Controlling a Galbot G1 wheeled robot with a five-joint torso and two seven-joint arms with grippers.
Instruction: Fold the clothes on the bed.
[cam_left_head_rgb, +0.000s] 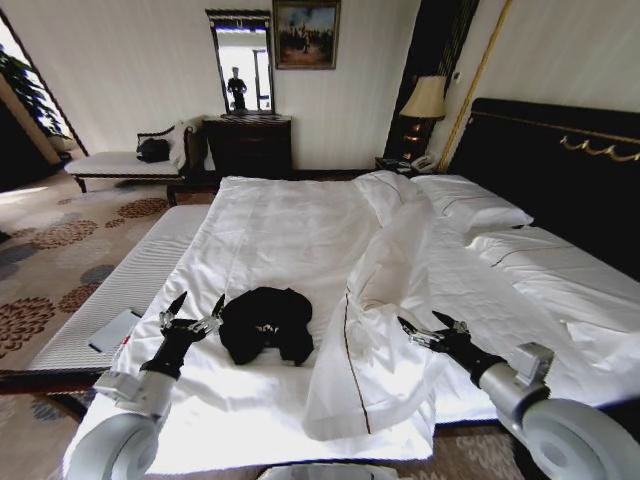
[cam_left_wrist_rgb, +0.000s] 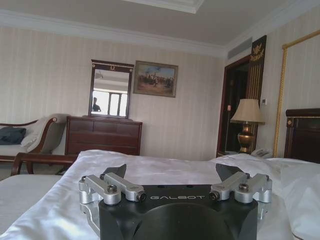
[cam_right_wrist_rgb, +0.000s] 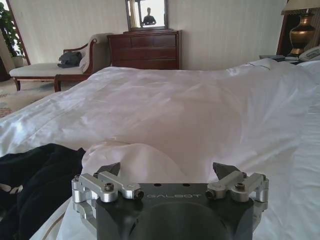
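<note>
The clothes (cam_left_head_rgb: 266, 322), a black T-shirt, lie crumpled in a heap on the white duvet near the foot of the bed (cam_left_head_rgb: 290, 230). My left gripper (cam_left_head_rgb: 197, 309) hovers open just to the left of the heap, apart from it. My right gripper (cam_left_head_rgb: 426, 326) stands open over the folded-back flap of duvet to the right of the shirt. In the right wrist view the black fabric (cam_right_wrist_rgb: 35, 180) lies beside that open gripper (cam_right_wrist_rgb: 169, 171). The left wrist view has the left gripper (cam_left_wrist_rgb: 171, 172) open above the duvet, facing the far wall.
A folded-back duvet flap (cam_left_head_rgb: 385, 300) rises between the shirt and my right arm. Pillows (cam_left_head_rgb: 470, 205) and a dark headboard (cam_left_head_rgb: 545, 165) lie at the right. A dresser (cam_left_head_rgb: 247, 145), a bench (cam_left_head_rgb: 125, 165) and a lamp (cam_left_head_rgb: 425, 100) stand along the far wall. A flat object (cam_left_head_rgb: 113, 330) rests on the striped bench at the foot of the bed.
</note>
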